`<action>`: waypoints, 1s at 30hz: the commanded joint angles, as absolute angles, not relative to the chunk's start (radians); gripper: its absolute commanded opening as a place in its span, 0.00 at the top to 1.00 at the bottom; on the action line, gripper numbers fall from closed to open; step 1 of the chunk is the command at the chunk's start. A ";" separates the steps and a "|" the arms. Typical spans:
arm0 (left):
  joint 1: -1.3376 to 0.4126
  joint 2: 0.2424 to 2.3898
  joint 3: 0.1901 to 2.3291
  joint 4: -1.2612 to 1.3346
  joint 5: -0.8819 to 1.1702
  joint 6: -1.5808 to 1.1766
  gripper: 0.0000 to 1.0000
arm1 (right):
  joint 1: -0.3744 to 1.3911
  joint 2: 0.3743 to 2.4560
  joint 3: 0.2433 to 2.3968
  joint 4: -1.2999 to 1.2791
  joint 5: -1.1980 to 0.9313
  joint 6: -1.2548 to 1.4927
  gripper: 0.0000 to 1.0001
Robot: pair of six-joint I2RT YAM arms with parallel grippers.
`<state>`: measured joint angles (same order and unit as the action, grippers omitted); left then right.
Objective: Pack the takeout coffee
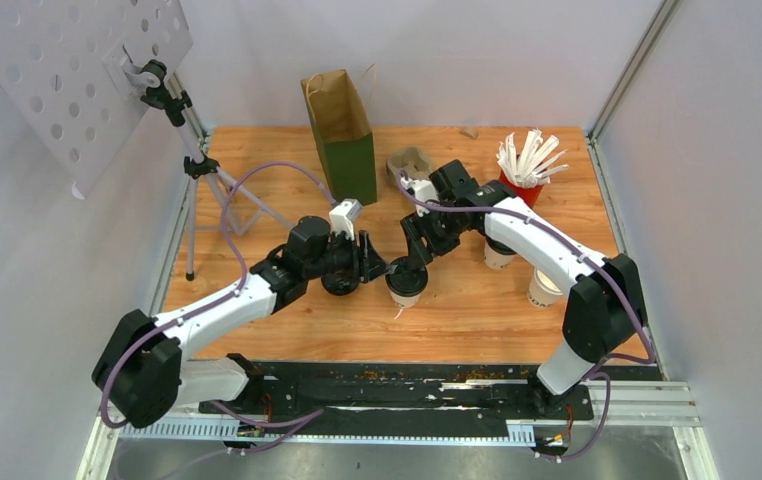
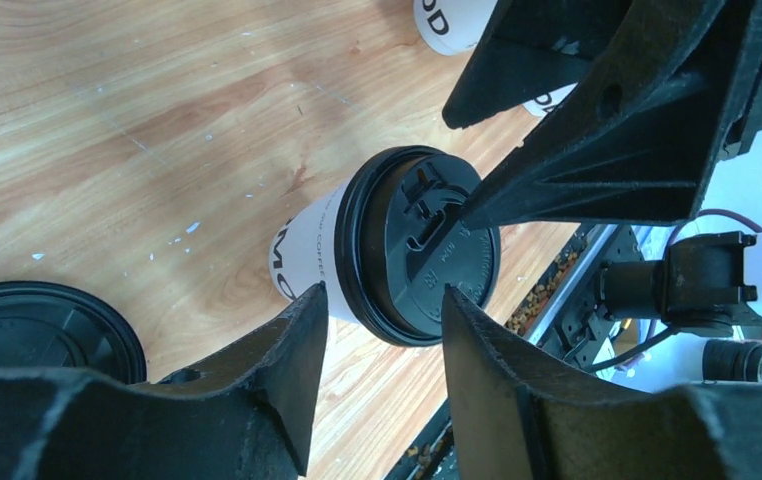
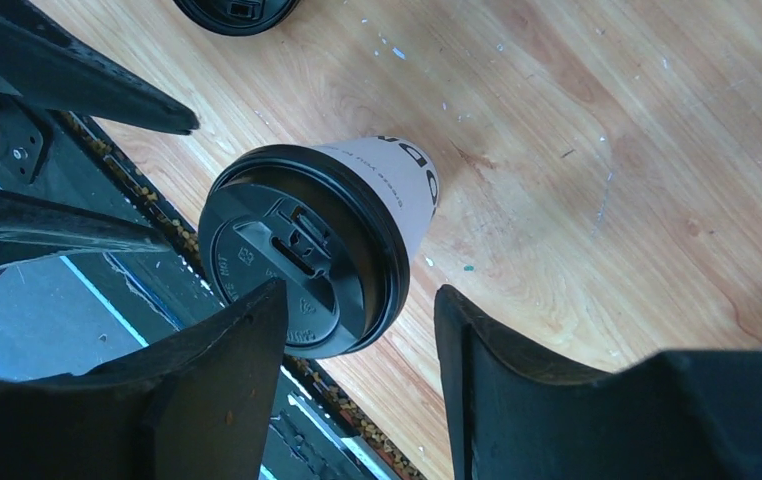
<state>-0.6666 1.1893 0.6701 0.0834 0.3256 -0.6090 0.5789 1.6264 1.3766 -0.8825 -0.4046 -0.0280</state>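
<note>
Flanking one lidded cup (image 1: 405,285), left end effector (image 2: 385,298) and right end effector (image 3: 359,296) gape.

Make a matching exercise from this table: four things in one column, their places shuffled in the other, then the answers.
1. brown and green paper bag
2. red cup of white stirrers
3. grey pulp cup carrier
4. white paper cup with black plastic lid

A. centre, by the left gripper and right gripper
B. back right
C. back middle, upright
D. just right of the bag

Pairs: 1-C, 2-B, 3-D, 4-A
</note>
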 commanded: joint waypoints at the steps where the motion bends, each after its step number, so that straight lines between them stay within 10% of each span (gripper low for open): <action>1: -0.663 1.250 0.671 0.180 0.373 -0.608 0.50 | 0.569 1.647 1.354 -0.817 -0.435 -0.057 0.45; 23: -0.668 1.281 0.580 0.214 0.435 -0.647 0.67 | 0.561 1.614 1.202 -0.710 -0.466 -0.048 0.52; 30: -0.709 1.203 0.560 0.201 0.390 -0.765 0.68 | 0.545 1.642 1.296 -0.752 -0.491 -0.113 0.39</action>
<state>-0.6750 1.2594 0.5888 0.2321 0.3878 -0.6884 0.5514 1.6196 1.2442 -0.7349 -0.5022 -0.0498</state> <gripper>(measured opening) 0.326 0.588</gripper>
